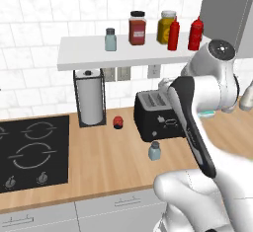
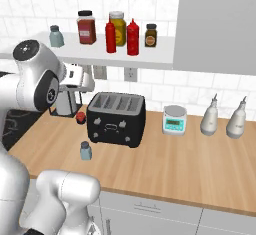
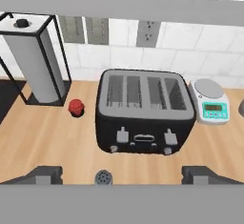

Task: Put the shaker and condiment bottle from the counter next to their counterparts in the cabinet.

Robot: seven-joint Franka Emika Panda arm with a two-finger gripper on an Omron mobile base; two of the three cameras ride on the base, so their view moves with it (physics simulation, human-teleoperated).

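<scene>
On the counter, one shaker — small, pale blue, dark cap — standing upright just in front of the one black toaster. Up on the cabinet, one more shaker near the left end, and two red bottles side by side farther right. Behind them, two jars — one red, one yellow. Gripper wide open above the counter, holding nothing, the shaker's cap well below its fingertips.
</scene>
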